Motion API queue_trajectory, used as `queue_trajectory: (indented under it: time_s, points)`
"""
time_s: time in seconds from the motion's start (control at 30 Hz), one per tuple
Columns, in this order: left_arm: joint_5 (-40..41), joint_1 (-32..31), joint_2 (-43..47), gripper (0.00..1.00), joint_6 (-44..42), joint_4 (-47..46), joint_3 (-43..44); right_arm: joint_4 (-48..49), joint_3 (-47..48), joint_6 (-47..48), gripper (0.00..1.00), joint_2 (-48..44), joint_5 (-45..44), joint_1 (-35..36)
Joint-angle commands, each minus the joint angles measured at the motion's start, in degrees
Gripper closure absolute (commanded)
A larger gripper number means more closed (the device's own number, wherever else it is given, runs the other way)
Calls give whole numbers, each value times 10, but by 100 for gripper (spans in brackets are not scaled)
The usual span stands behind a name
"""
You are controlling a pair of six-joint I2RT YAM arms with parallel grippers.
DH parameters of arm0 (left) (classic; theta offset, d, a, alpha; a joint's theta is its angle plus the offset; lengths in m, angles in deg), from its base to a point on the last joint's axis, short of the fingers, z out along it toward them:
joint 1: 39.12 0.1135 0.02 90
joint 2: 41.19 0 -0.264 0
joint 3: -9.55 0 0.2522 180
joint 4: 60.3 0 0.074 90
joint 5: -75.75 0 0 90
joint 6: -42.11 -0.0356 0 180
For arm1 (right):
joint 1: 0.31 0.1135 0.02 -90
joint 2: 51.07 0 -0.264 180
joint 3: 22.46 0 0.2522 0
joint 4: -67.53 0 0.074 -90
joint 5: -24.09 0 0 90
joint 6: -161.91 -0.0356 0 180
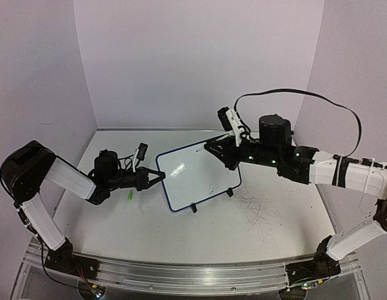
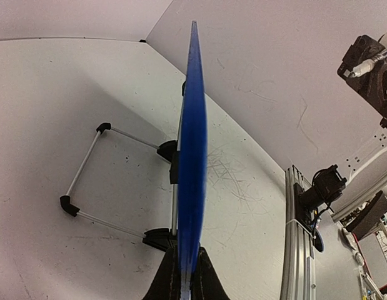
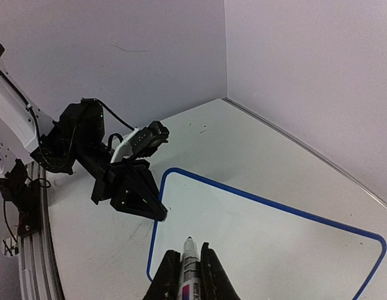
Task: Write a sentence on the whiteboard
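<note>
The whiteboard [image 1: 202, 178], white with a dark blue rim and two black feet, stands tilted at the table's middle. Its face shows no green sentence. My left gripper [image 1: 159, 177] is shut on the board's left edge; in the left wrist view the rim [image 2: 193, 150] runs edge-on out of the closed gripper [image 2: 187, 282]. My right gripper [image 1: 211, 147] is shut on a white marker [image 3: 190, 265], tip forward over the board's face [image 3: 268, 240] near its upper left part. I cannot tell whether the tip touches. The left gripper also shows in the right wrist view [image 3: 157, 212].
A small green piece [image 1: 129, 195], perhaps a marker cap, lies on the table below the left gripper. Grey scribble scratches [image 1: 254, 203] mark the tabletop right of the board. The board's wire stand [image 2: 112, 181] rests behind it. Walls enclose the table on three sides.
</note>
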Motion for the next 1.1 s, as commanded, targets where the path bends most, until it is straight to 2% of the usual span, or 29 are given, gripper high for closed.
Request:
queue_trajectory:
  time_s: [0.0, 0.3, 0.57, 0.9, 1.07]
  points:
    - [-32, -1, -4, 100, -11, 12, 27, 32, 40, 41, 100, 27, -46, 34]
    - [-30, 1, -4, 100, -16, 21, 24, 64, 48, 101, 100, 56, -125, 94]
    - [-28, 1, 5, 100, -13, 22, 24, 60, 79, 88, 100, 97, -133, 99]
    - [-31, 1, 4, 100, -16, 26, 30, 74, 72, 92, 100, 111, -146, 124]
    - [-28, 1, 12, 100, -17, 29, 25, 59, 109, 93, 100, 152, -156, 138]
